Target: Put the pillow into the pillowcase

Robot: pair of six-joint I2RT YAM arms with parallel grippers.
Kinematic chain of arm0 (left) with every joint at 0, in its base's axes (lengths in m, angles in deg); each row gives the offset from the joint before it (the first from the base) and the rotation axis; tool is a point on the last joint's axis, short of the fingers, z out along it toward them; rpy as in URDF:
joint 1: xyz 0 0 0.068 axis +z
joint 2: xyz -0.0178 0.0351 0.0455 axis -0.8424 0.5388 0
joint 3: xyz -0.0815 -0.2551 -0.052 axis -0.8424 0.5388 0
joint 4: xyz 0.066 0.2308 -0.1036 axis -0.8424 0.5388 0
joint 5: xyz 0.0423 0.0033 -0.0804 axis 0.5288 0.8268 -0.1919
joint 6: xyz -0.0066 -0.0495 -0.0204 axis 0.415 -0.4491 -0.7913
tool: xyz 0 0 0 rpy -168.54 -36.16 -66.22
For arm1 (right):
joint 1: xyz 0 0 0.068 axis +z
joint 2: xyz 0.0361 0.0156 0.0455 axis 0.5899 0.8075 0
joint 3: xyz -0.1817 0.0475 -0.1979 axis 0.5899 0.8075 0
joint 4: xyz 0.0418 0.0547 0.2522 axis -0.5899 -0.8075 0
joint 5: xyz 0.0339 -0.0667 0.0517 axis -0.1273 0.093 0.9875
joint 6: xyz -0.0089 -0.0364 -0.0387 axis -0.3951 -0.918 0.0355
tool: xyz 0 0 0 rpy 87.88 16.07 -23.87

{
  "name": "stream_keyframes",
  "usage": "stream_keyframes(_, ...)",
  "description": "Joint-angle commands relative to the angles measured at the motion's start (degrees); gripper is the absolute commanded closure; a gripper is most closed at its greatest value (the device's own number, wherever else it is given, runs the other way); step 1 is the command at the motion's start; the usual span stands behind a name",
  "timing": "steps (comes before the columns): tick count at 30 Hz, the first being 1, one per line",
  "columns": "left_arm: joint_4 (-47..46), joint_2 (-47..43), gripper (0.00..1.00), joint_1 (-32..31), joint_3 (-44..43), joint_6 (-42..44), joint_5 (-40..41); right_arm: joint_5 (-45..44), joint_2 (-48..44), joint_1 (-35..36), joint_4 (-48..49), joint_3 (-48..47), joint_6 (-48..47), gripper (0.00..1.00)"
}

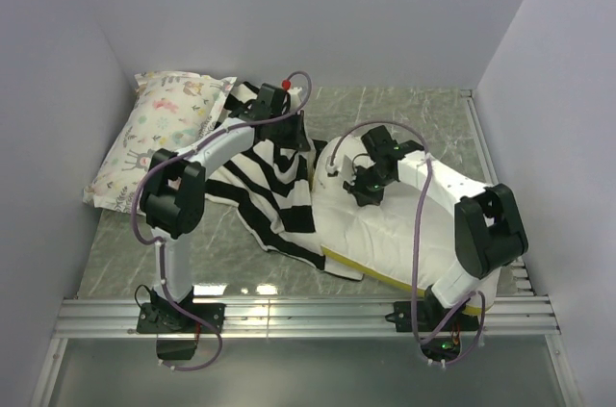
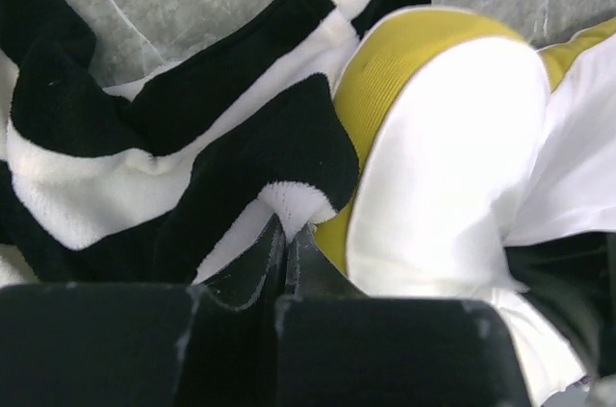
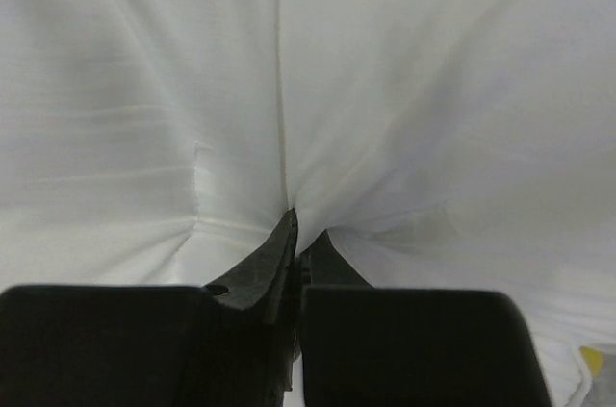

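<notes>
Your left tool pinched the striped pillowcase at its edge, just beside the pillow; your right tool pinched the pillow's white fabric.

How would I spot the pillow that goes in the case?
On the marbled table, look right, beneath the right arm. The pillow there is big, plain white with a yellow edge, unlike the small pastel-printed pillow at far left.

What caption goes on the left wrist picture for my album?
Left gripper pinches the striped pillowcase beside the yellow-banded pillow.
</notes>
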Motion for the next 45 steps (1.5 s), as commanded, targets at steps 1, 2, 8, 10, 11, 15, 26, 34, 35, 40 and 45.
stream_keyframes(1, -10.75, -0.66, 0.98, 1.41, -4.91, -0.97, 0.58, 5.78, 0.24, 6.17, -8.24, 2.52, -2.45, 1.00)
stream_keyframes(2, -10.32, -0.31, 0.98, 1.49, -5.27, -0.88, 0.23, 5.51, 0.15, 7.74, -7.45, 3.22, -2.71, 1.00)
stream_keyframes(8, -9.00, 0.31, 0.83, 1.50, -5.88, -0.53, 1.45, 4.71, 1.73, 9.52, -6.66, 3.23, -3.24, 1.00)
stream_keyframes(10, -8.03, 0.84, 0.82, 1.41, -6.41, -0.01, 1.28, 4.54, 2.00, 9.69, -6.39, 3.41, -3.42, 1.00)
stream_keyframes(11, -6.98, 1.45, 0.85, 1.49, -7.02, 0.69, 0.15, 4.54, 2.08, 9.78, -6.13, 3.41, -3.85, 1.00)
stream_keyframes(15, -8.90, 1.19, 1.00, 1.50, -5.71, 0.35, -2.23, 5.41, 4.19, 10.75, -6.83, 1.92, -4.56, 1.00)
stream_keyframes(26, 7.09, -1.61, 0.58, 1.32, -2.40, 7.55, 3.48, 3.40, 3.67, 10.66, -5.60, 4.11, -4.03, 1.00)
stream_keyframes(34, 8.41, -0.92, 0.81, 1.14, 0.19, 7.73, 1.02, 3.66, 3.49, 10.66, -5.34, 3.85, -3.42, 1.00)
stream_keyframes(35, 8.24, -0.66, 0.85, 1.14, -0.43, 7.82, 0.32, 3.66, 3.75, 10.57, -5.42, 3.59, -3.42, 1.00)
stream_keyframes(40, 6.38, -0.39, 0.79, 1.23, -5.95, 6.59, -2.23, 3.48, 4.72, 10.57, -5.78, 2.88, -3.24, 1.00)
stream_keyframes(45, 7.18, -0.56, 0.64, 1.23, -6.33, 6.15, -2.85, 3.13, 4.02, 10.57, -5.34, 3.93, -3.51, 1.00)
